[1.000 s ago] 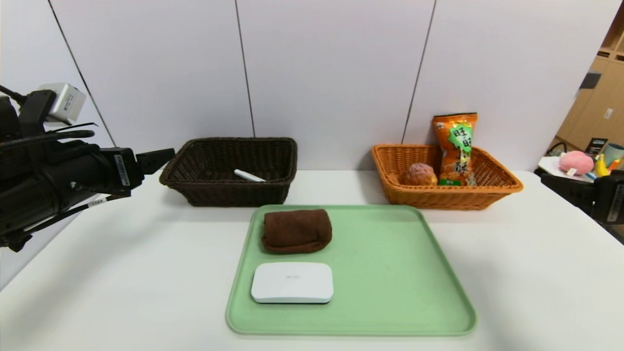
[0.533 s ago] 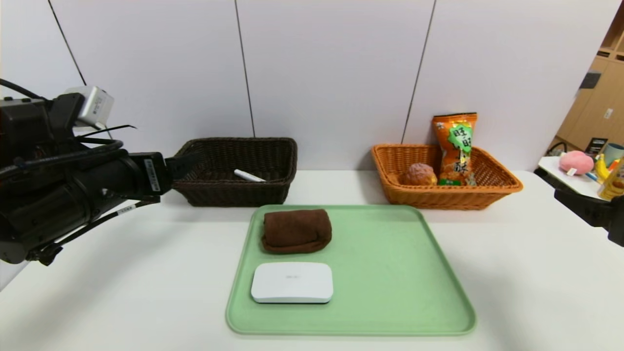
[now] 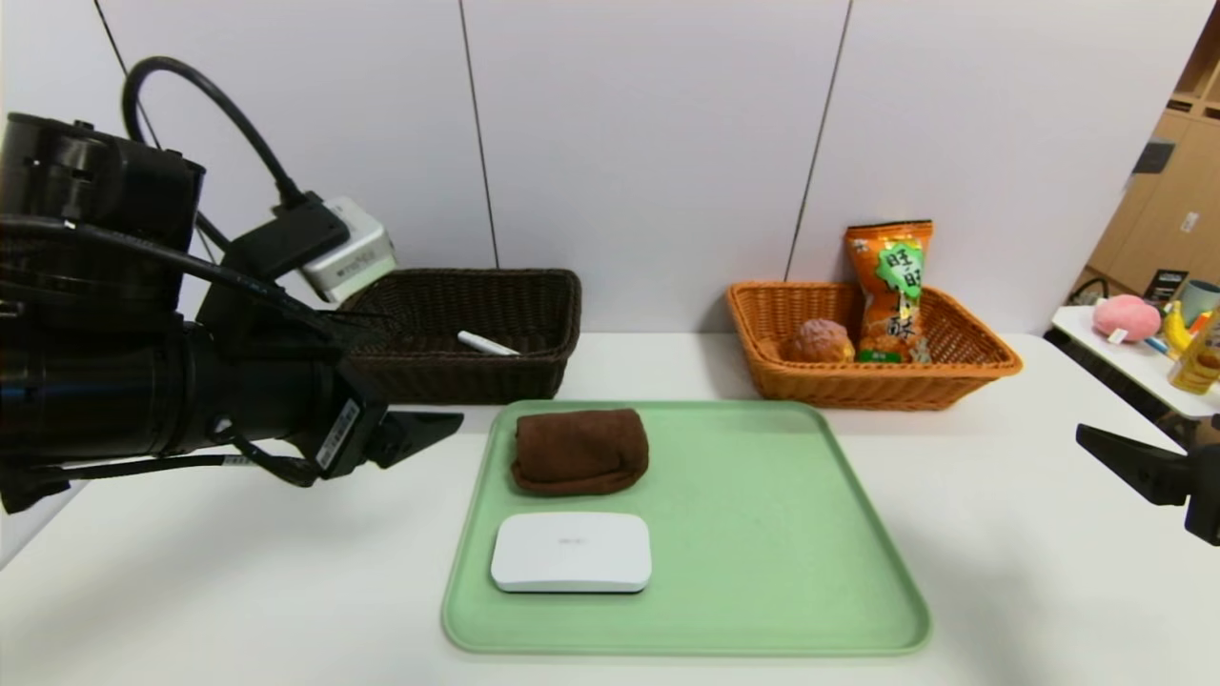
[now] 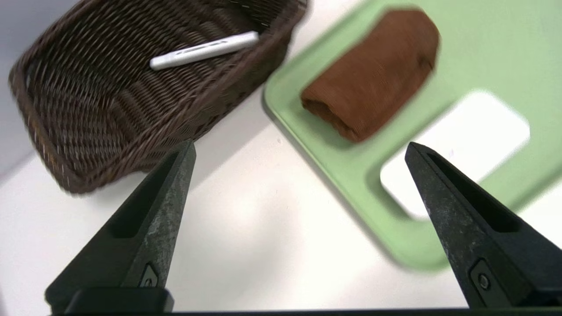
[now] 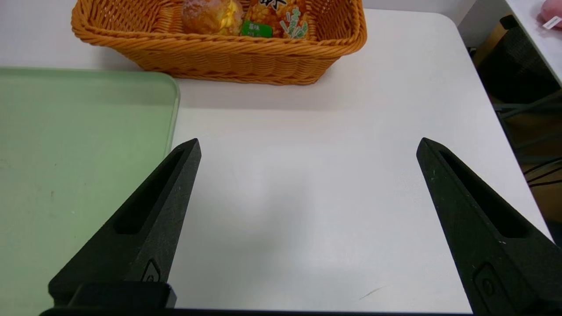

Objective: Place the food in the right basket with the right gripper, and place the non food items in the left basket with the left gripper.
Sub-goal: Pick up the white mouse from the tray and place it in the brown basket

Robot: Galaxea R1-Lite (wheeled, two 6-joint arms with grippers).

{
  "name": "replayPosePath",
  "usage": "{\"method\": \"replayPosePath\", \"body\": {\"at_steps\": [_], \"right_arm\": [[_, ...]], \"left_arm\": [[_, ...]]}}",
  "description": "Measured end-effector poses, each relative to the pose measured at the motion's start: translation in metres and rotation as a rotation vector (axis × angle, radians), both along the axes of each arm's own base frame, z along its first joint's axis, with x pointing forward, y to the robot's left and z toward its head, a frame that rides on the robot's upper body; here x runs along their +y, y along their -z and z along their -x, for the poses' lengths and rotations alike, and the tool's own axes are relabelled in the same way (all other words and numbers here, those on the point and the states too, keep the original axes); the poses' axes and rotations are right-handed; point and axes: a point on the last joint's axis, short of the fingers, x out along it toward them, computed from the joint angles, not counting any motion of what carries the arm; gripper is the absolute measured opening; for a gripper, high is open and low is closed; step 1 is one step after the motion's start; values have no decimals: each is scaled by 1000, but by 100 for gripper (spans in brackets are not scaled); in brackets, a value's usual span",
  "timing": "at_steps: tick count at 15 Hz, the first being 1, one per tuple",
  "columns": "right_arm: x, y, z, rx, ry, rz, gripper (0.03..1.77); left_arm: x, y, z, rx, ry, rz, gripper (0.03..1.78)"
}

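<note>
A folded brown towel and a flat white box lie on the green tray. The white pen lies inside the dark left basket. The orange snack bag and the bun sit in the orange right basket. My left gripper hovers open and empty just left of the tray, near the towel. My right gripper is open and empty over bare table, right of the tray.
The white table's right edge is close to my right gripper. Beyond it stands a side table with a pink toy and small items. A white panel wall rises right behind both baskets.
My left arm has swung right and down from beside the dark basket to the tray's left edge. My right arm has dropped lower at the right edge of view.
</note>
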Motion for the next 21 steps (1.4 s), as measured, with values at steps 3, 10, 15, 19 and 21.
{"method": "replayPosePath", "body": {"at_steps": [3,10,15,19,21], "right_arm": [[0,4,6,1,-9,-1,169],[1,4,13,-7,-44,13,169],[2,6,13,-3,-68,19,169],[2,6,12,-6,-64,15,169],[2,8,13,1,-63,12,169]], "left_arm": [[-6,-10,-7,-38,287,-293,169],[-36,0,-36,-57,651,-621,169],[-56,14,-35,-10,731,-623,169],[-72,30,-32,33,807,-626,169],[-76,35,-32,48,824,-630,169]]}}
